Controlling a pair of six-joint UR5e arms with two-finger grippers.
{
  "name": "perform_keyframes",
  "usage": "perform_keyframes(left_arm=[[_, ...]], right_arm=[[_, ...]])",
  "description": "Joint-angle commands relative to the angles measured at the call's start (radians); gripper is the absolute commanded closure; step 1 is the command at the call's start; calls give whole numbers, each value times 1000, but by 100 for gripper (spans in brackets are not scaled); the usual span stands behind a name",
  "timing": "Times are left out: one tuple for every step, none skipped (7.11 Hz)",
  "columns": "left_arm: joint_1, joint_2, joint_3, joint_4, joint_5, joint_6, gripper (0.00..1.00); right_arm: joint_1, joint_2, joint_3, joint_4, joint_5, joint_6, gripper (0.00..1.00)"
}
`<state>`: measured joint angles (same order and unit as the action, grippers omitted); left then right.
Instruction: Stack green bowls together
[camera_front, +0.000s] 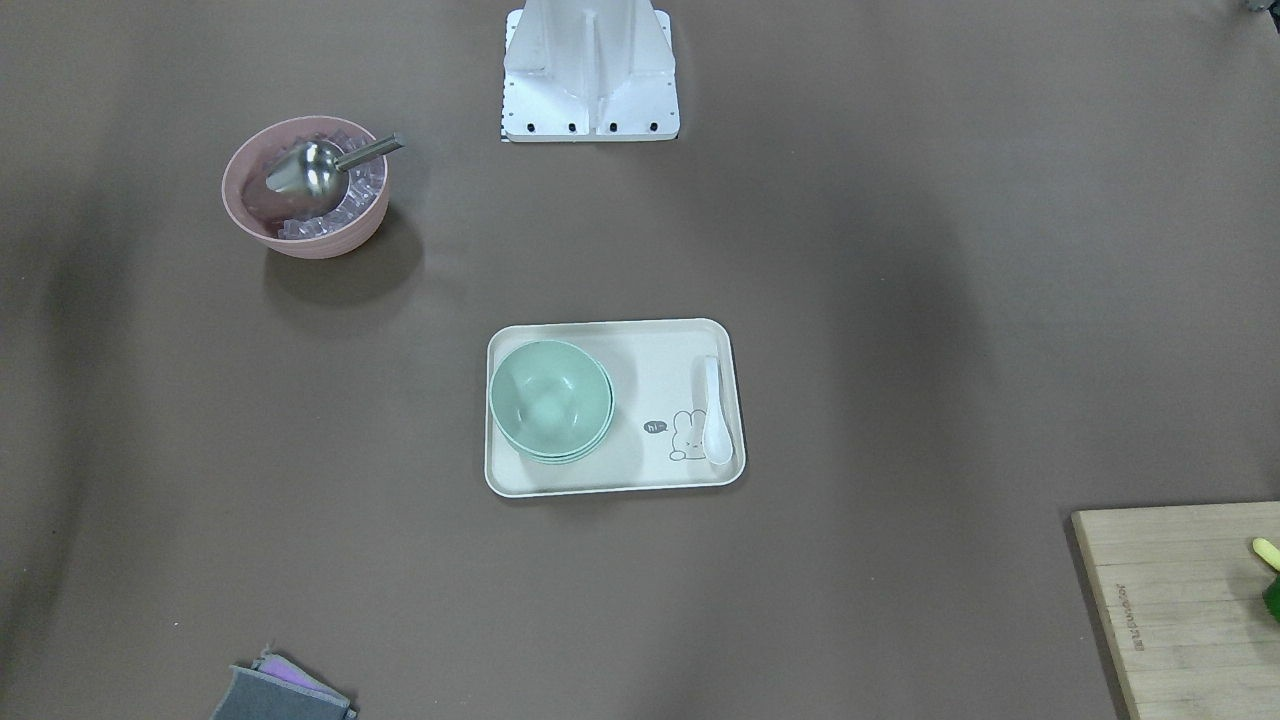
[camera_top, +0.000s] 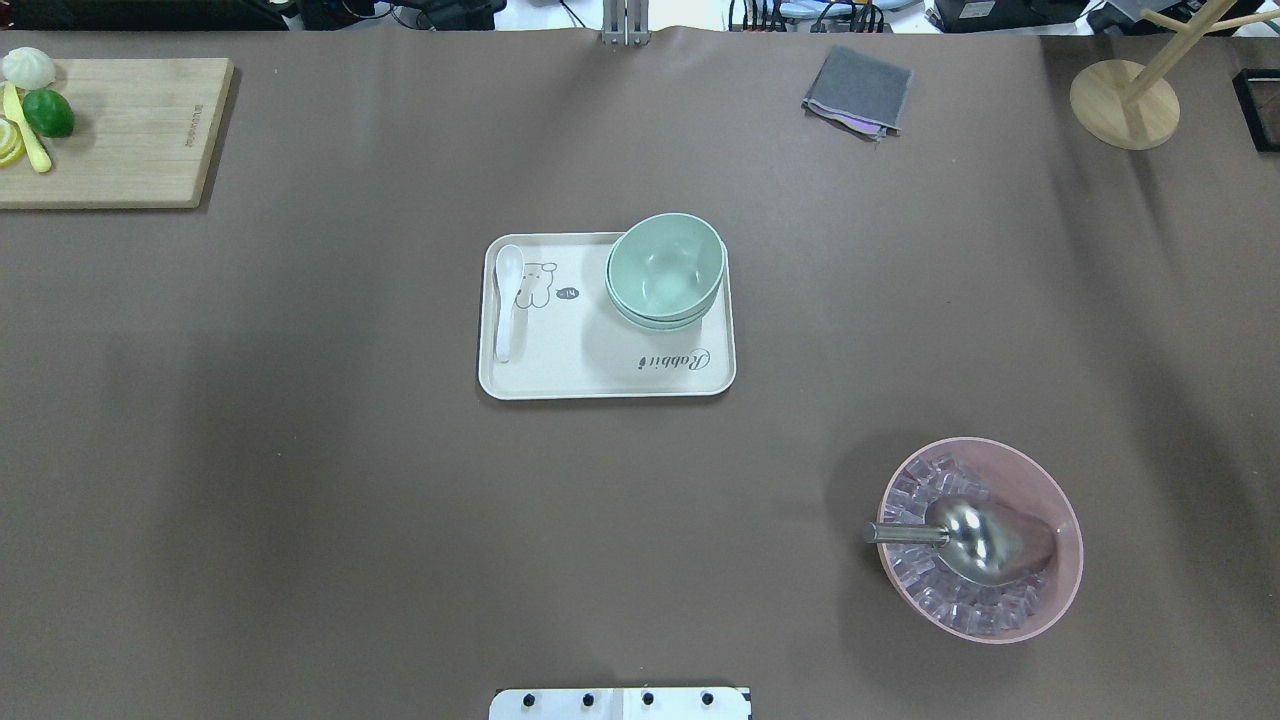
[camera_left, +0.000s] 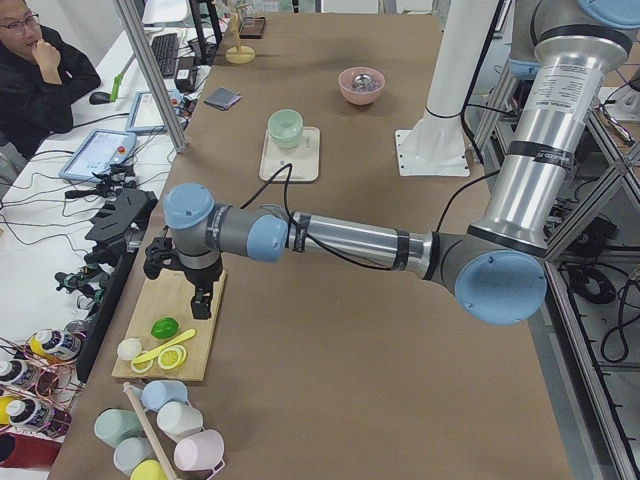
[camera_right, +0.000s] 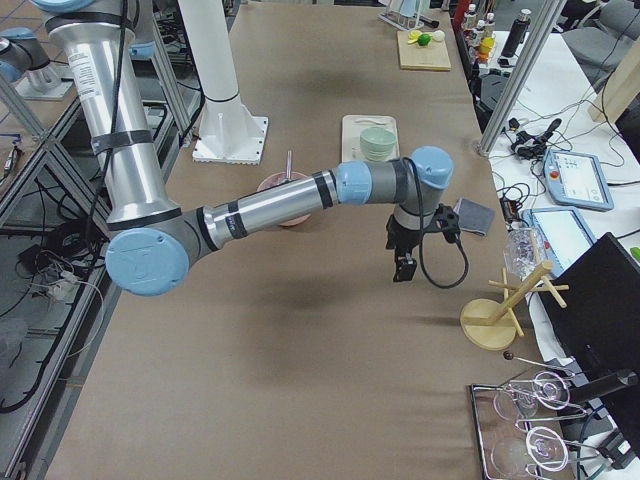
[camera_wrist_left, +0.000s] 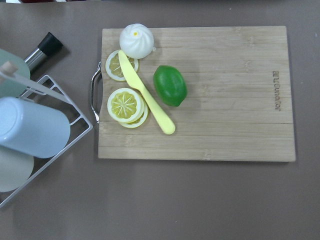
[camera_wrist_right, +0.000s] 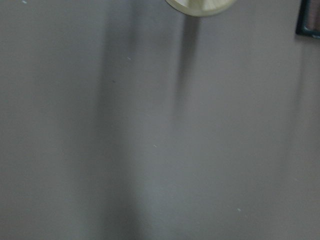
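The bowls (camera_top: 665, 268) are a pale mint green, plain and matte. The tray (camera_top: 560, 372) is cream, with a grey line-drawn rabbit (camera_top: 538, 285) and grey script lettering. The spoon (camera_top: 507, 300) is white. The big bowl (camera_front: 330, 243) is dusty pink, its ice (camera_top: 925, 480) clear, its scoop (camera_top: 990, 540) shiny silver. The table cover (camera_top: 300, 450) is plain brown. The cutting board (camera_wrist_left: 225, 125) is light striped wood, carrying a green lime (camera_wrist_left: 170, 85), a yellow knife (camera_wrist_left: 147, 97), yellow lemon slices (camera_wrist_left: 125, 105) and a white bun (camera_wrist_left: 136, 40). The folded cloth (camera_top: 858, 88) is grey with a purple edge.

The left arm (camera_left: 340, 240) reached out nearly level, wrist bent so the left end effector (camera_left: 203, 300) pointed straight down. The right arm (camera_right: 270, 205) was stretched out likewise, the right end effector (camera_right: 403, 268) hanging downward. Whether either end effector was open could not be told.
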<state>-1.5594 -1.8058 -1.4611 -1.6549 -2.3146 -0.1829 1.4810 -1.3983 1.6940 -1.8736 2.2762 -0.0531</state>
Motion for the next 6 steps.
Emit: perform_keyframes(left_arm=[[-13, 84, -16, -55, -12, 6, 2], [-11, 123, -22, -80, -3, 6, 2], [-11, 141, -16, -88, -3, 8, 2], [-11, 141, -25, -86, -3, 6, 2], [-11, 149, -18, -85, -3, 5, 2], [-11, 152, -24, -83, -3, 2, 2]], right_arm=[[51, -102, -7, 1, -49, -39, 0], [51, -140, -4, 5, -43, -33, 0], [51, -160, -2, 7, -37, -33, 0], [53, -163, 7, 5, -34, -33, 0], [56, -151, 6, 7, -15, -33, 0], [70, -145, 10, 7, -14, -33, 0]])
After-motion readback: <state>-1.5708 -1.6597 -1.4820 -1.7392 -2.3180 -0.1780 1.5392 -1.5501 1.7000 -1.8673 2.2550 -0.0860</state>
